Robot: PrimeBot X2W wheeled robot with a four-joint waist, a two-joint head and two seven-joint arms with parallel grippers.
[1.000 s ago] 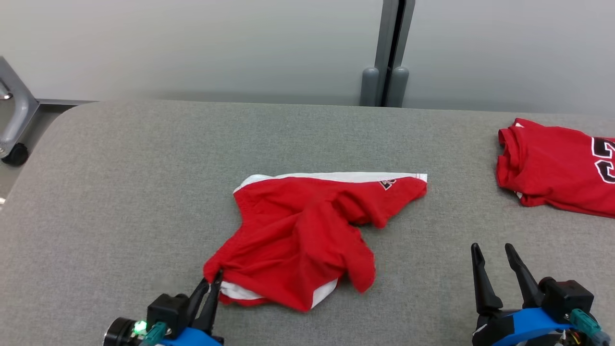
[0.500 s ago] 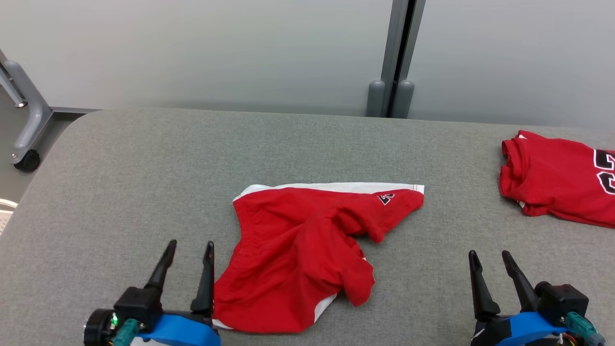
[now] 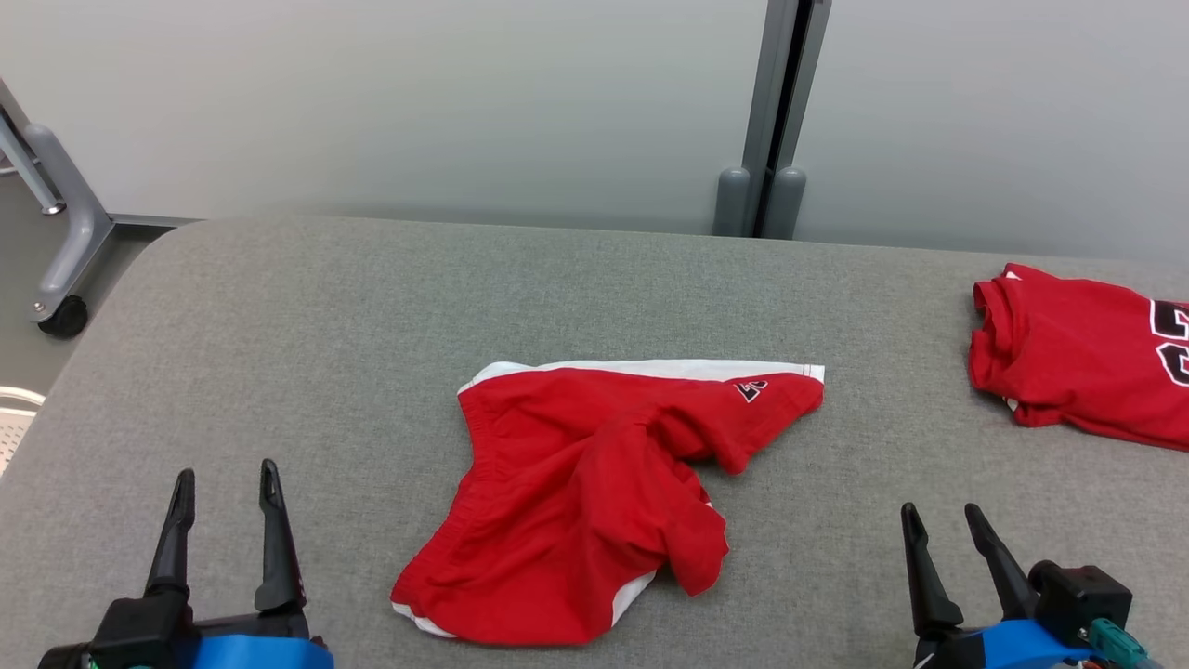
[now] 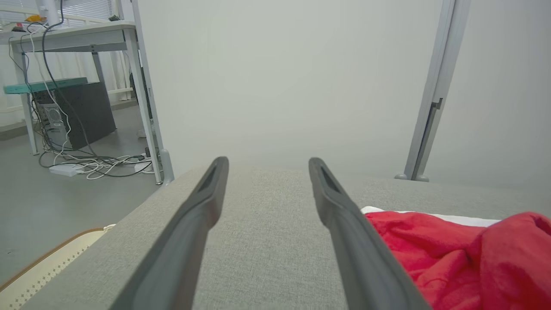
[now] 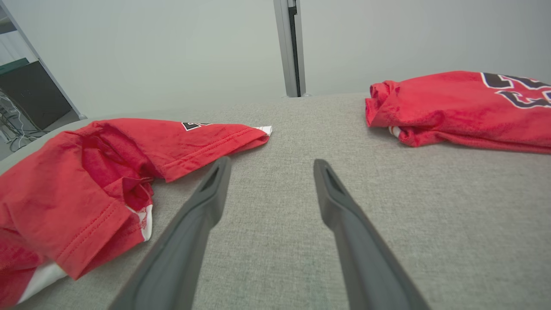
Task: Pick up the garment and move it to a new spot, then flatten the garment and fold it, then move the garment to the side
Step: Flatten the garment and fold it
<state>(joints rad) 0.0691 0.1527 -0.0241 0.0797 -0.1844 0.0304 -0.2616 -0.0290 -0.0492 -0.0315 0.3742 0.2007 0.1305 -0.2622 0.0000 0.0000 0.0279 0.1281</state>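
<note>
Two open, empty grippers, left gripper (image 3: 226, 476) and right gripper (image 3: 940, 513), flanked the crumpled red shorts (image 3: 585, 492) lying mid-way across the table (image 3: 279, 325); best flattening looked like pinching opposite corners and pulling outward, low and even.

Matt red cloth garment (image 3: 576, 502) lies on rough grey woven table (image 3: 279, 353).

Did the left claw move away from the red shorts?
Yes. The left claw let go of the red shorts and slid left, toward the grey table and its left edge; bare table now separates them.
</note>
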